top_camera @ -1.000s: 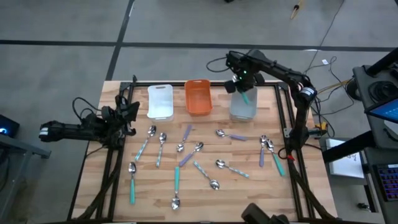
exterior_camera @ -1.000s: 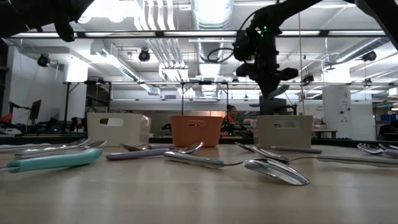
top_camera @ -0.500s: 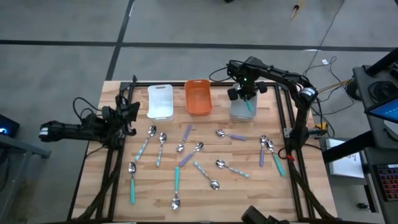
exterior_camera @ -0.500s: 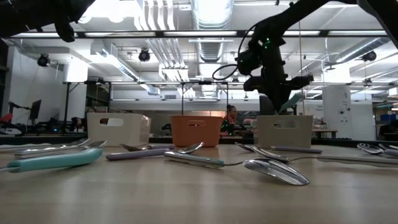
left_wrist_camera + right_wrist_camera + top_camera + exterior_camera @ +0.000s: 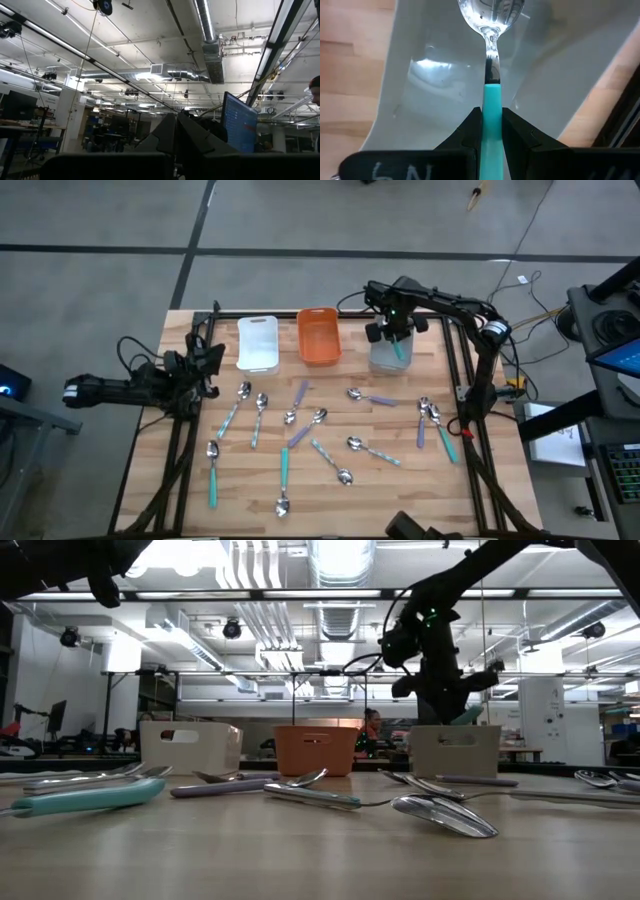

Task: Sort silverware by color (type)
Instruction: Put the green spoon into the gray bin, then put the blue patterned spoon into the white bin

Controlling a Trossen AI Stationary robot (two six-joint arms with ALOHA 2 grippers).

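I have the right tool (image 5: 490,125) pinched shut on the handle of a teal spoon (image 5: 490,100), holding it directly over the grey bin (image 5: 390,356), the rightmost of three at the far edge of the surface (image 5: 330,500). The spoon's long axis runs crosswise to the tool, bowl toward the far side of the bin, so I judge release is all that remains. The other spoons (image 5: 300,435) lie scattered on the near side of the bin. The left tool (image 5: 205,360) rests closed and empty, well away from the bin at the surface's left edge.
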